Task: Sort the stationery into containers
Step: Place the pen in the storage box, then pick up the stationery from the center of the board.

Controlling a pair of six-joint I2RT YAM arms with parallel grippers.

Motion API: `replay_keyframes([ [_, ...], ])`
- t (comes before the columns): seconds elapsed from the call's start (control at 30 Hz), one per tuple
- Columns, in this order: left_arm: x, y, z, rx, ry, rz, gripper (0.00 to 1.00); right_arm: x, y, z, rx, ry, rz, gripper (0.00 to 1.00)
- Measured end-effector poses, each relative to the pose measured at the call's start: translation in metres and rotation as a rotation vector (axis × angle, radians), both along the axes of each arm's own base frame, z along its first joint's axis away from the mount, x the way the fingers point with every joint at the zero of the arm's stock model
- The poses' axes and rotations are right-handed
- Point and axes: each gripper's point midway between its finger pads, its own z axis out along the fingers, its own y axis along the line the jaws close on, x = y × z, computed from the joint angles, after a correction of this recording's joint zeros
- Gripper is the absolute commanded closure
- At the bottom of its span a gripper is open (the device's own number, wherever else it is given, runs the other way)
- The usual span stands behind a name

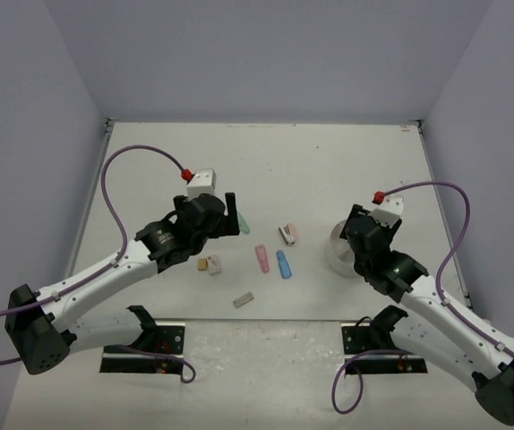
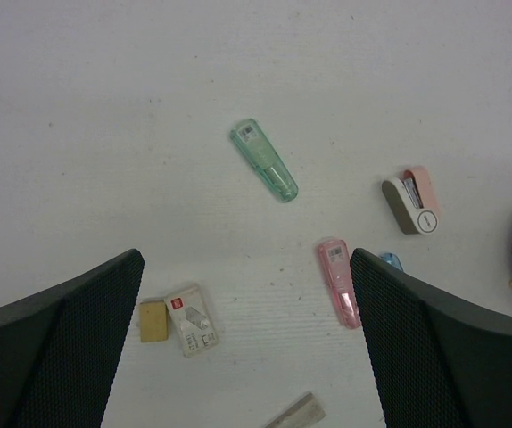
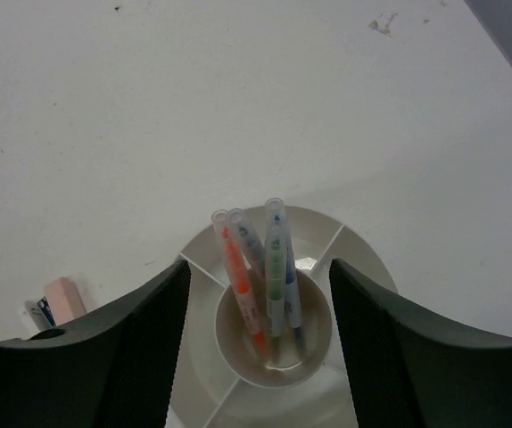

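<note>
l gripper (image 2: 245,267) wide open, empty. green piece (image 2: 265,160) lies diagonal just ahead, apart from pink piece (image 2: 339,281). prob next pick: turn wrist so jaws span its narrow width, drop straight. r gripper (image 3: 258,267) open over organizer (image 3: 354,245), pens (image 3: 274,267) in centre cup.

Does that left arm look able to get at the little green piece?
Probably yes. The left gripper hangs open above the table, and the green piece lies alone on bare surface just ahead of its fingers, nothing touching it.
</note>
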Motion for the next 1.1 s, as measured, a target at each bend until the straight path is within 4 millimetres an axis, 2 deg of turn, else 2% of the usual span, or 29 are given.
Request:
replay_keyframes([
  [0.1, 0.000, 0.000, 0.000, 0.002, -0.001, 0.000, 0.00, -0.001, 0.002, 0.000, 0.007, 0.007, 0.014, 0.26],
  [0.2, 0.001, 0.000, -0.004, 0.011, 0.008, 0.001, 0.00, -0.001, 0.007, 0.010, 0.027, -0.001, 0.044, 0.26],
  [0.27, 0.001, 0.001, -0.006, 0.020, 0.013, 0.007, 0.00, -0.001, 0.012, 0.023, 0.046, -0.018, 0.076, 0.26],
  [0.37, 0.001, 0.003, -0.010, 0.035, 0.020, 0.020, 0.00, 0.000, 0.022, 0.054, 0.088, -0.065, 0.136, 0.25],
  [0.53, 0.000, 0.015, -0.014, 0.081, 0.042, 0.069, 0.00, 0.000, 0.064, 0.106, 0.135, -0.102, 0.343, 0.25],
  [0.63, -0.001, 0.022, -0.012, 0.093, 0.051, 0.104, 0.00, -0.003, 0.108, 0.114, 0.115, -0.056, 0.495, 0.25],
  [0.7, -0.002, 0.026, -0.009, 0.095, 0.054, 0.130, 0.00, -0.007, 0.141, 0.104, 0.090, 0.014, 0.593, 0.25],
  [0.8, -0.003, 0.031, -0.005, 0.095, 0.058, 0.163, 0.00, -0.010, 0.172, 0.069, 0.045, 0.155, 0.681, 0.26],
  [0.93, -0.006, 0.035, -0.005, 0.106, 0.072, 0.180, 0.00, -0.013, 0.186, 0.018, -0.010, 0.332, 0.703, 0.29],
  [1.1, -0.009, 0.038, -0.005, 0.117, 0.081, 0.174, 0.00, -0.016, 0.199, -0.024, -0.046, 0.489, 0.723, 0.37],
])
